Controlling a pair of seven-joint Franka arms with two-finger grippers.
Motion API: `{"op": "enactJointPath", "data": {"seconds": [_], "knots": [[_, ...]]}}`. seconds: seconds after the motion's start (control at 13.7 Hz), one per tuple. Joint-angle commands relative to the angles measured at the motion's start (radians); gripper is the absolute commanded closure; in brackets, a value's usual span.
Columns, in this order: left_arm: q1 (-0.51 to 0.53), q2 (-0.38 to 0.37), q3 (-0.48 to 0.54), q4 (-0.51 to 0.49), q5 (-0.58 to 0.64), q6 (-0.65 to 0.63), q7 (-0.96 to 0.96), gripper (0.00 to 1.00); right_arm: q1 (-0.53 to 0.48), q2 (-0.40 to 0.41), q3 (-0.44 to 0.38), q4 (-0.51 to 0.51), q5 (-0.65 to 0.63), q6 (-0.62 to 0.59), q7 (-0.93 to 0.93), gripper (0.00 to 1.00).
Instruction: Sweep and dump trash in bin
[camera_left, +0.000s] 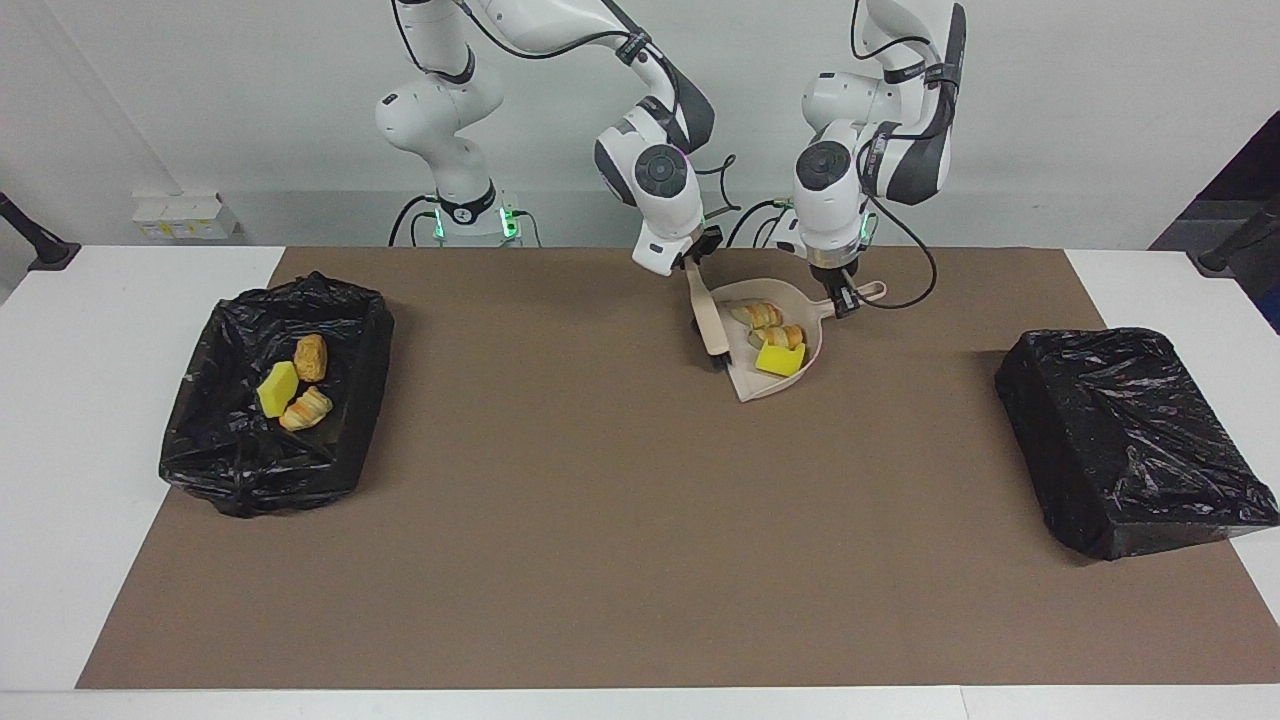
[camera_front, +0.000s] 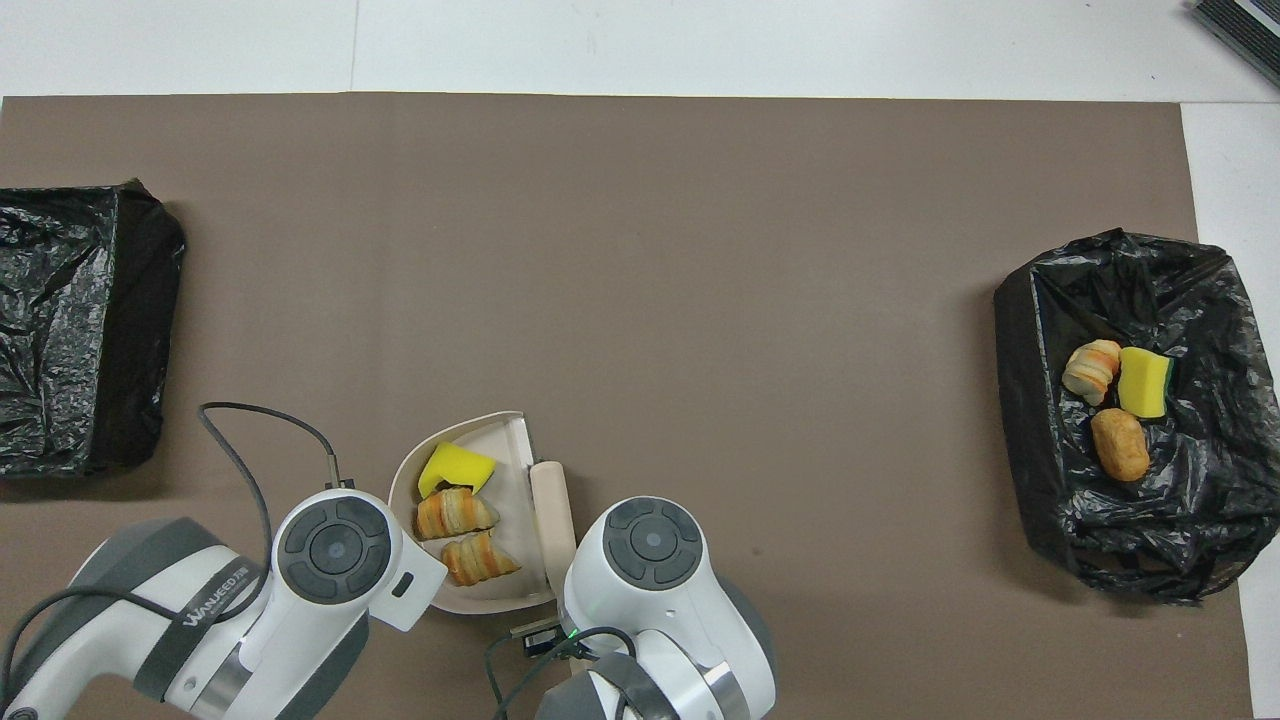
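Observation:
A beige dustpan (camera_left: 756, 383) (camera_front: 519, 455) lies on the brown mat close to the robots. My left gripper (camera_left: 843, 300) is shut on its handle. In the pan lie pieces of trash: two croissant bits (camera_left: 757, 315) (camera_front: 455, 512) and a yellow sponge wedge (camera_left: 780, 359) (camera_front: 455, 468). My right gripper (camera_left: 693, 264) is shut on the beige brush (camera_left: 708, 318) (camera_front: 552, 508), which slants down along the pan's open mouth, bristles at the mat. In the overhead view both wrists cover their grippers.
An open bin lined with a black bag (camera_left: 340, 330) (camera_front: 1040, 300) stands at the right arm's end and holds three trash pieces (camera_left: 290, 392) (camera_front: 1118, 395). A black-bagged box (camera_left: 1130, 440) (camera_front: 70, 320) stands at the left arm's end.

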Motion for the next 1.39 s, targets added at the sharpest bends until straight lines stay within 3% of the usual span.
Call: {"op": "enactJointPath", "data": {"seconds": [0.0, 0.29, 0.51, 0.88, 1.17, 1.32], "knots": [[-0.023, -0.013, -0.004, -0.003, 0.016, -0.006, -0.017, 1.0, -0.002, -0.045, 0.002, -0.01, 0.124, 0.022, -0.033, 1.0], [-0.012, -0.009, -0.004, -0.005, 0.012, 0.015, -0.023, 1.0, 0.0, -0.108, 0.003, -0.018, 0.249, 0.075, -0.034, 1.0], [0.0, -0.001, -0.001, -0.003, 0.003, 0.05, 0.004, 1.0, 0.014, -0.157, 0.002, -0.021, 0.253, 0.059, -0.041, 1.0], [0.086, 0.02, -0.001, 0.0, -0.154, 0.141, 0.112, 1.0, 0.046, -0.148, 0.003, -0.038, 0.24, 0.157, -0.007, 1.0], [0.15, 0.016, 0.006, 0.011, -0.31, 0.145, 0.246, 1.0, 0.073, -0.056, 0.003, -0.047, 0.241, 0.216, 0.019, 1.0], [0.199, 0.014, 0.006, 0.017, -0.355, 0.145, 0.305, 1.0, 0.047, -0.05, 0.0, -0.05, 0.241, 0.2, 0.03, 1.0]]}}
